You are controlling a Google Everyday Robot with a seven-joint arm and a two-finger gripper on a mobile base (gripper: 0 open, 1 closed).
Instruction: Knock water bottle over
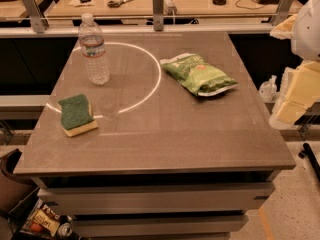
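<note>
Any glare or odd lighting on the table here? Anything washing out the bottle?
Camera view: warm yellow cast overall. A bright white arc curves across the table, passing behind the bottle and ending by the sponge. The bottle is not washed out, and a faint pale patch lies before it. The hand, at the right edge beside the table, is brightly lit.

Only the right edge of the scene shows any of the robot. At the far right is a rounded white shell [311, 26], smooth and glossy, with a pale yellow wedge [283, 30] projecting from its left side. Nearer, at the right edge, the gripper [297, 96] is made of blocky cream-yellow pieces with flat faces and squared edges, and has a whitish rim along its near end.
</note>
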